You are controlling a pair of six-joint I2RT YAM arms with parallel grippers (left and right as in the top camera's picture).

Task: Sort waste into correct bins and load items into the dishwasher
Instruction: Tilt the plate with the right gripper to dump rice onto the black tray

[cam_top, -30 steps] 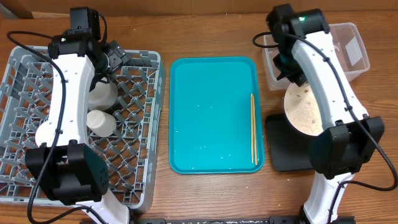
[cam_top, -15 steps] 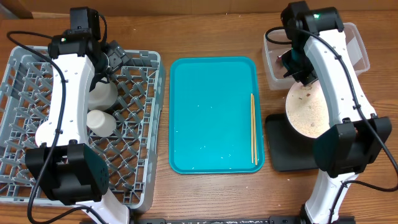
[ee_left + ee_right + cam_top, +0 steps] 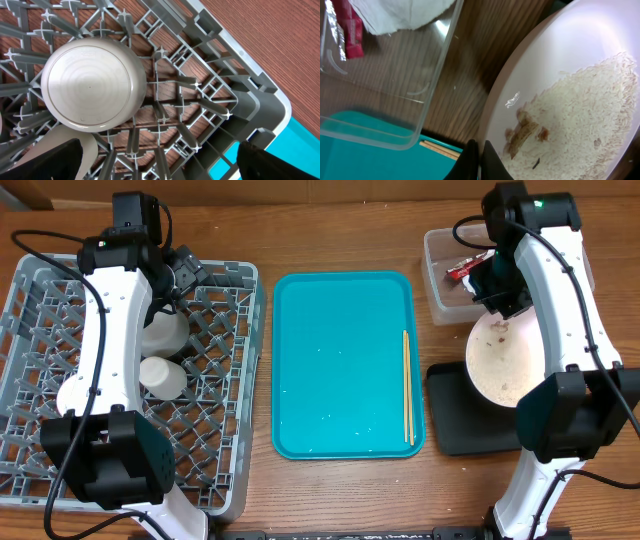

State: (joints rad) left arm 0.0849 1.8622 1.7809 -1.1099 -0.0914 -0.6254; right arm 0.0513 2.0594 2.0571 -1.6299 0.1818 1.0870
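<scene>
Right pincer [image 3: 477, 156] is clamped on the rim of the round white-pink plate [image 3: 495, 365]. The plate hangs between the clear rectangular plastic tub [image 3: 432, 270] and the shallow black rectangular tray [image 3: 460, 425].

Our worries:
- An edge grip this thin may let the plate pivot or slip.
- The whitish rice scraps [image 3: 575, 115] could scatter onto the wooden counter [image 3: 330, 220], or into the tub with the red-and-white wrapper [image 3: 463, 270].

Left pincer [image 3: 160, 162] is spread wide and empty over the grey lattice dish rack [image 3: 220, 380].
</scene>
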